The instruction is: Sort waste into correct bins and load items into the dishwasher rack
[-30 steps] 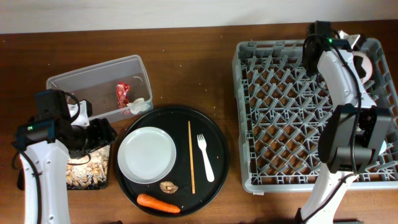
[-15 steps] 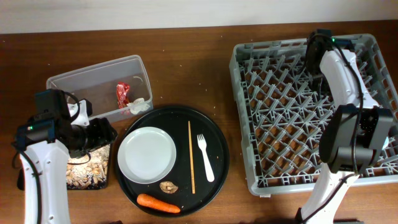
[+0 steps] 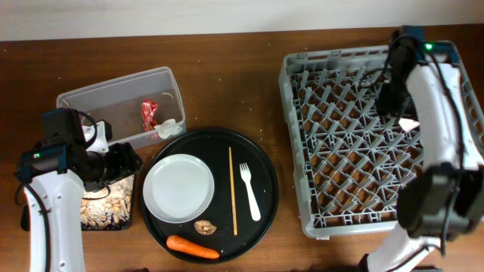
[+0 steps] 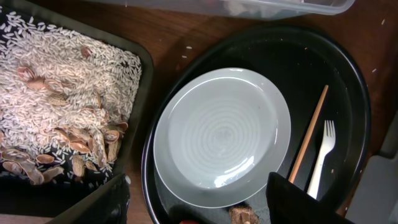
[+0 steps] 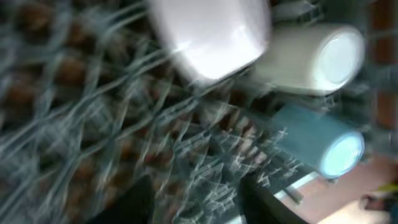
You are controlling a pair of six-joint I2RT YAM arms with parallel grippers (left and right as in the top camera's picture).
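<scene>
Your left gripper point(image 4: 198, 182) is hanging with its fingers spread wide and holding nothing, to the left of the white plate point(image 4: 221, 134). That plate is lying flat on the left side of the round black tray point(image 3: 263, 168). To its right, the thin wooden stick point(image 3: 231, 189) and the white plastic fork point(image 3: 249, 193) are lying side by side but apart. The small brown lump point(image 3: 204, 226) and the orange carrot point(image 3: 193, 247) are sitting at the tray's near rim.

Just left of the round tray, the shallow black tray point(image 4: 148, 78) is holding the beige crumbly food point(image 4: 56, 93), pale grains mixed with shells. Behind it, the clear tub point(image 3: 110, 113) is holding the red snack wrapper point(image 3: 149, 113) and the crumpled white scrap point(image 3: 168, 127).

Your right arm is reaching over the far right part of the dishwasher rack point(image 3: 340, 151). Its wrist view is badly blurred, but the right gripper point(image 5: 196, 190) is showing its fingers apart, with only rack grid between them. In that view the pale pinkish bowl point(image 5: 211, 37), the white cup point(image 5: 311, 59) and the light-blue cup point(image 5: 320, 146) are lying in the rack, with the two cups on their sides.
</scene>
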